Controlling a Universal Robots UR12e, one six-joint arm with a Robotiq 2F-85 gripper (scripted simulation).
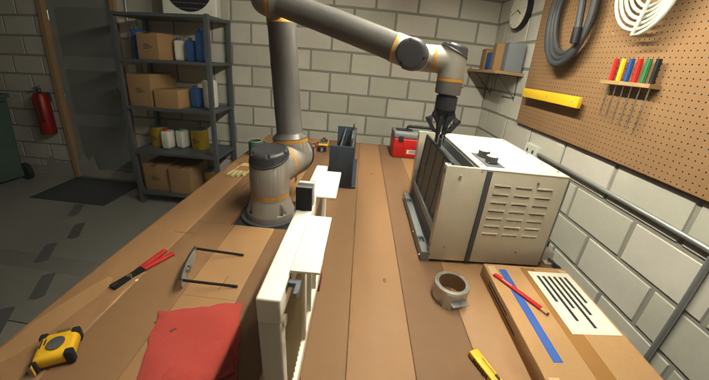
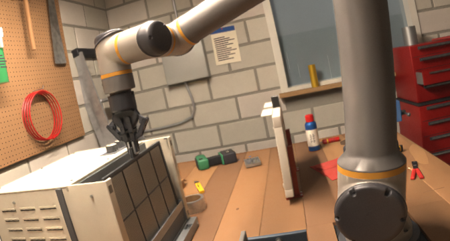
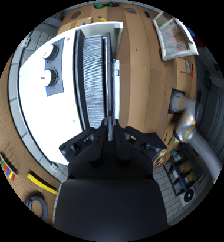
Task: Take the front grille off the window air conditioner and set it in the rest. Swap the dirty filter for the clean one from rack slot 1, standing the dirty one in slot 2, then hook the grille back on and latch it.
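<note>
The clean filter [image 2: 147, 188] [image 1: 430, 174] [image 3: 109, 73] sits mostly inside the front of the window air conditioner [image 1: 488, 194] [image 2: 77, 188], a dark gridded panel with only its face and top edge showing. I grip its top edge with my gripper [image 1: 441, 139] [image 2: 131, 152] [image 3: 110, 130], which hangs straight down over the unit's front opening. The white front grille [image 1: 292, 259] [image 2: 279, 148] [image 3: 175, 34] stands on edge in the rest across the bench. The dark rack [image 1: 343, 159] stands near the arm's base, with a thin filter upright in it.
The air conditioner's top with two knobs [image 3: 48, 66] lies just behind my fingers. A tape roll [image 1: 450, 288], cardboard box [image 1: 550, 308] and red toolbox [image 1: 404, 142] sit around the unit. The arm's base [image 1: 270, 189] stands beside the rest.
</note>
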